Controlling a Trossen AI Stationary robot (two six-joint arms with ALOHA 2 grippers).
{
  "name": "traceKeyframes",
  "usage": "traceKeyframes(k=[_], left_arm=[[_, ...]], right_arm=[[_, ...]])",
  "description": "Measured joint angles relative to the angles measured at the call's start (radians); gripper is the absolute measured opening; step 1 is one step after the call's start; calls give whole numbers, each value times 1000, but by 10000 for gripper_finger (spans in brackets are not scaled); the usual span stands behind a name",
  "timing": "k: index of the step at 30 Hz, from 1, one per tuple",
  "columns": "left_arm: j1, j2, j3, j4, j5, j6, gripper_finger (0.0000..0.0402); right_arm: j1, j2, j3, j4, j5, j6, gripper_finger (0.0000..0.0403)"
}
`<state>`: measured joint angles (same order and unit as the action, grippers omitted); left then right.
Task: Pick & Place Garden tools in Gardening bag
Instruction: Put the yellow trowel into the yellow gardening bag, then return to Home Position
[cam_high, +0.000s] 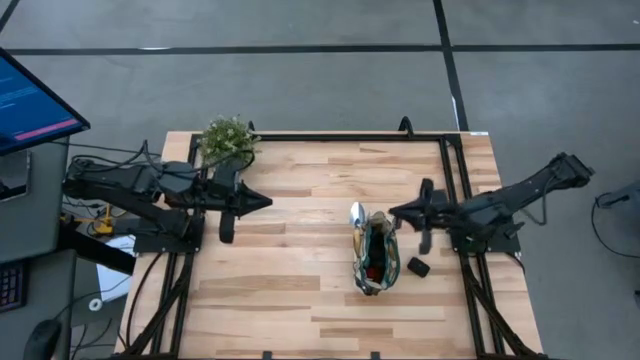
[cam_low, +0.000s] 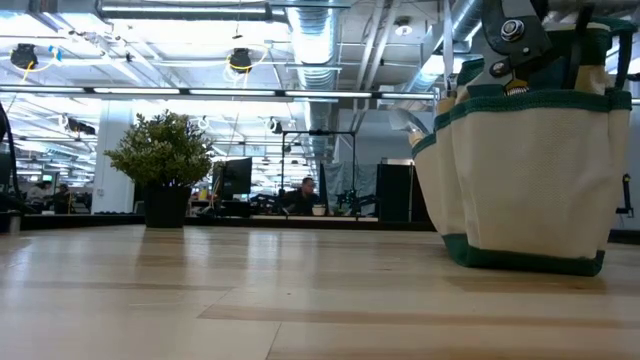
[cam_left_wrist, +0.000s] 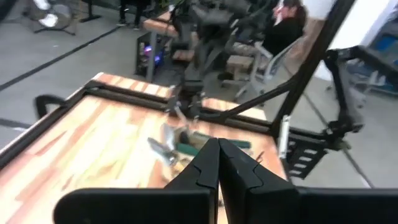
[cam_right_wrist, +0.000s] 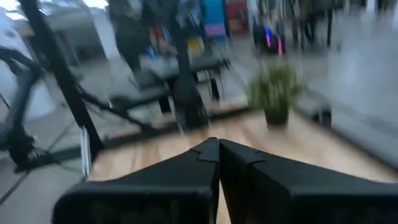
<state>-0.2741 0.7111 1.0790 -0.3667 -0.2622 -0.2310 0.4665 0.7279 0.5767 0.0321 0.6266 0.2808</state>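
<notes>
Potted plant (cam_high: 227, 139) at table (cam_high: 300, 290) corner, small black object (cam_high: 418, 267)

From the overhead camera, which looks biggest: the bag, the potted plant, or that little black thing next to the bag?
1. Gardening bag, looks the largest.
2. Potted plant, somewhat smaller; the left arm partly covers it, so the gap is unsure.
3. Small black object, clearly the smallest.

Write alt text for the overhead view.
A beige canvas gardening bag with green trim stands right of centre on a pale wooden table, a silver trowel head poking out. The shut left hand and shut right hand hover apart; a bushy green potted plant sits at the far-left corner.
</notes>
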Motion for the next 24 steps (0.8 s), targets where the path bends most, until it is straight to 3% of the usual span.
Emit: traceKeyframes(k=[5, 9, 17, 21, 24], left_arm=[[0, -68, 0, -27, -32, 10, 3], [0, -149, -23, -42, -33, -3, 3], [0, -311, -271, -17, -18, -112, 2], [0, -382, -402, 72, 12, -133, 2], [0, -446, -478, 137, 24, -136, 2]], right_arm=[[-4, -119, 66, 26, -9, -186, 0], [-26, -256, 75, -47, -76, -244, 0], [-57, -596, 11, -253, -238, -136, 0], [-57, -724, -62, -255, -239, -111, 0], [-59, -723, -101, -293, -211, -109, 0]])
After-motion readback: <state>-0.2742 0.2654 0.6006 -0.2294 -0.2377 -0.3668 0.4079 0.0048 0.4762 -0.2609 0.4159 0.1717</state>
